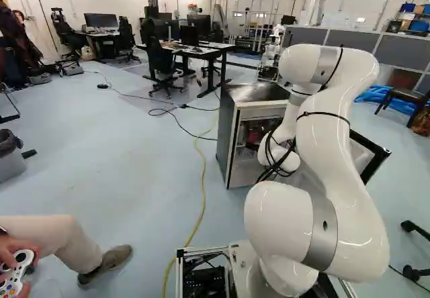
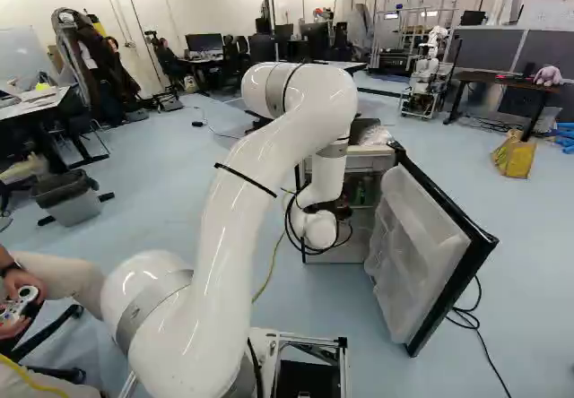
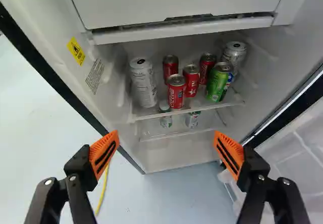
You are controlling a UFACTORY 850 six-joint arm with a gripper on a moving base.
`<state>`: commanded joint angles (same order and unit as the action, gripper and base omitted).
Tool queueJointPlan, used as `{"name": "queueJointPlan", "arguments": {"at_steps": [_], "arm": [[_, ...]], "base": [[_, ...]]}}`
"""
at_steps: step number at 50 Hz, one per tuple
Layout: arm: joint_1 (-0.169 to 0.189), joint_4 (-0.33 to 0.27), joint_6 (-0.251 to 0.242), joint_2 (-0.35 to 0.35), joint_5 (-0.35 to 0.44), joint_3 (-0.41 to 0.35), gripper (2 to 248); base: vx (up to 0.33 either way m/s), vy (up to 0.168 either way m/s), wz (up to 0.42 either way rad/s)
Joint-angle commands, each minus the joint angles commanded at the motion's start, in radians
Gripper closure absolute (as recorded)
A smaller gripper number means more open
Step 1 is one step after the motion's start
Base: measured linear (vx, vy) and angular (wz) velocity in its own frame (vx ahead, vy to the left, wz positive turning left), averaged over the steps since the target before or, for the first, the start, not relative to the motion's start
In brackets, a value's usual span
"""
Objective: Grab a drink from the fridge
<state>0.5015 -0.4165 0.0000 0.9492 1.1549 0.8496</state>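
Gaping wide around nothing, the gripper faced the open fridge, red cans at twelve o'clock, a green can at one.

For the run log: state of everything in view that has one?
Gripper: open, empty
Fridge door: open
Top compartment: looks shut
Four red cans: upright
Green can: upright
Blue can: partly hidden
White can: upright
Silver can: upright
Lower-shelf drinks: partly hidden
Controller: in a person's hands
Bin: upright
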Motion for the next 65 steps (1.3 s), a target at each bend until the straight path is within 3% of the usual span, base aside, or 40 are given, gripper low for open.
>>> {"name": "queueJointPlan", "arguments": {"at_steps": [65], "arm": [[-0.042, 0.0, 0.0, 0.106, -0.108, 0.202, 3]], "base": [[0.0, 0.0, 0.0]]}}
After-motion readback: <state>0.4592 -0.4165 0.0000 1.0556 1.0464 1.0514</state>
